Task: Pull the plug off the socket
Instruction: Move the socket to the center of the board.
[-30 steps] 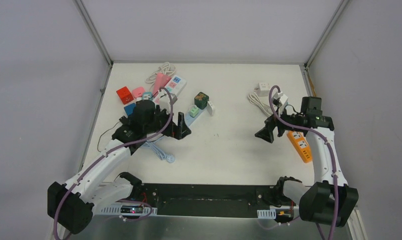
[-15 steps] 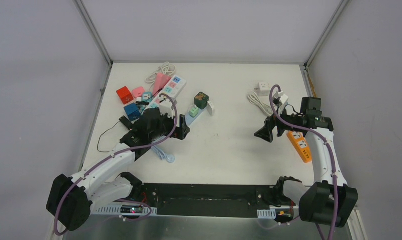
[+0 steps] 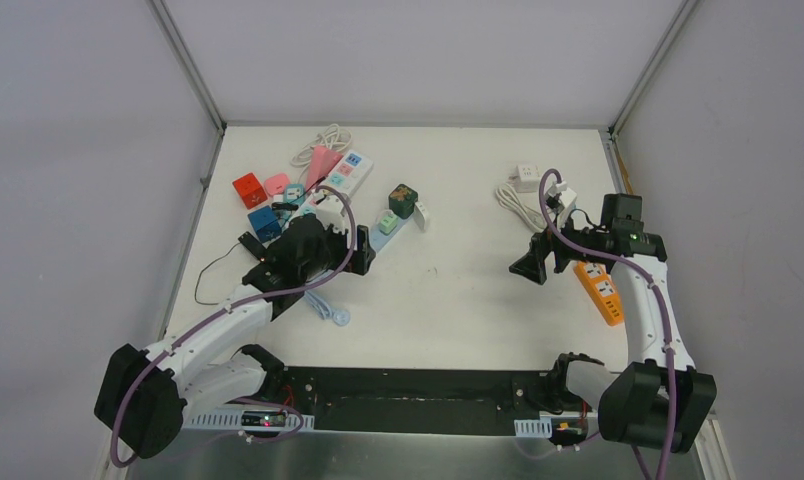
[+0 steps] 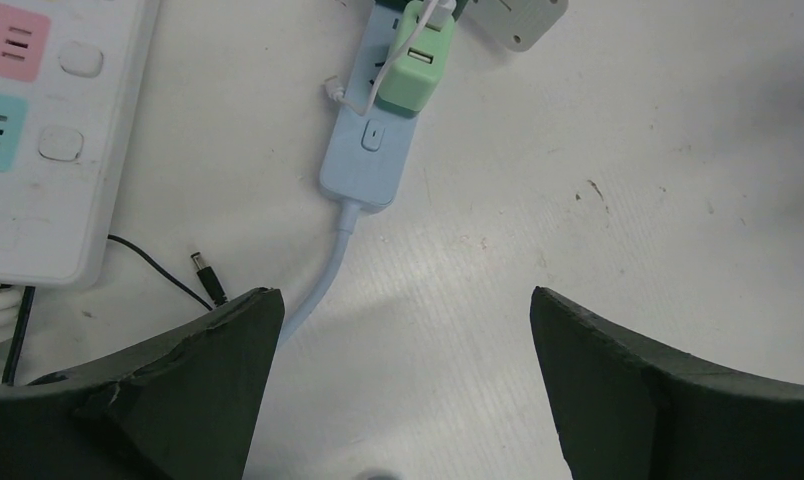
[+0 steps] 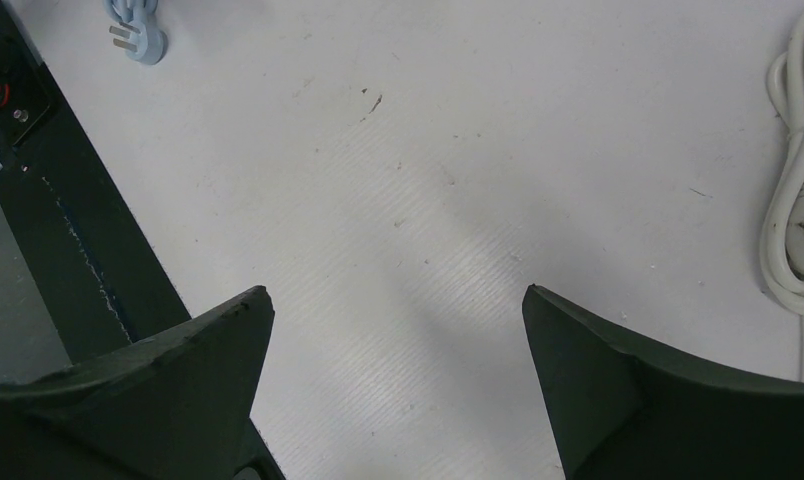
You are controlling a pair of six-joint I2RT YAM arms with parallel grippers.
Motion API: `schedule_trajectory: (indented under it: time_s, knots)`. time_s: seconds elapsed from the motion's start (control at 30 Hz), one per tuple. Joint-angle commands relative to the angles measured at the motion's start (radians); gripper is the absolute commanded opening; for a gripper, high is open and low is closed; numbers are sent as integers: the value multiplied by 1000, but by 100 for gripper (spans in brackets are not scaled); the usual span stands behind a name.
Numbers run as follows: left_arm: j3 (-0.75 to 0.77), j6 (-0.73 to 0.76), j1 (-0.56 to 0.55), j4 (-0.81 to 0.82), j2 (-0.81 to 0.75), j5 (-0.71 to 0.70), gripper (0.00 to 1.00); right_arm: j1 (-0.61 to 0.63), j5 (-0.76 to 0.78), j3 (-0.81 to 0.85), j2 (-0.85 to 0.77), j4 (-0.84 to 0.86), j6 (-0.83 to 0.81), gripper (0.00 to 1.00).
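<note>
Two pincers [image 4: 400,300] [image 5: 397,292], one green plug [image 4: 418,65]

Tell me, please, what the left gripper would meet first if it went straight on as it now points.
Likely the near end of the light-blue power strip, ahead of the open left gripper; depth is unclear.

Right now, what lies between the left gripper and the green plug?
In the left wrist view, between the left gripper and the green plug lie only bare table, the switch end of the blue socket strip and its cable.
</note>
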Motion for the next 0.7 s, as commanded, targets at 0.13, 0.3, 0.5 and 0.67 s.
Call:
schedule_trajectory:
  time_s: [0.13, 0.3, 0.5, 0.67]
  knots:
    - [18, 60, -9, 16, 20, -31, 98, 4, -3, -1, 7, 34, 9, 100]
    - [19, 87, -8, 56, 64, -15, 98, 4, -2, -1, 10, 34, 10, 100]
    - [108, 131, -8, 35, 224, 17, 99, 4, -8, -2, 11, 32, 9, 100]
    - [175, 241, -8, 54, 394, -1, 99, 4, -8, -3, 13, 32, 8, 100]
